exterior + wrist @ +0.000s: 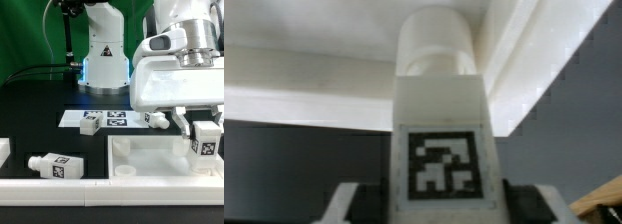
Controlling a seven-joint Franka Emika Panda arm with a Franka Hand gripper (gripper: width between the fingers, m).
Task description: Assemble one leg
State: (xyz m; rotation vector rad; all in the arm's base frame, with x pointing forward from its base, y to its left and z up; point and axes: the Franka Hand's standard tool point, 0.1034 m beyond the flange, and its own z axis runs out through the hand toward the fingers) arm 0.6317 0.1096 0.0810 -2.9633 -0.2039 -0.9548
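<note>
My gripper [205,127] is shut on a leg [206,141], a chunky white peg with a black-and-white tag. It holds the leg upright over the right part of the large flat white panel [150,160]. In the wrist view the leg [441,95] runs out from between the fingers [359,205], tag facing the camera, its rounded far end over the white panel [304,85]. Whether the leg touches the panel I cannot tell. Three more legs are loose: one [55,164] lies at the exterior view's left, two [90,124] [157,119] are by the marker board.
The marker board [108,117] lies flat behind the panel. The robot's base [104,55] stands at the back. A low white wall [60,186] runs along the front edge. Another white part [3,150] shows at the far left edge.
</note>
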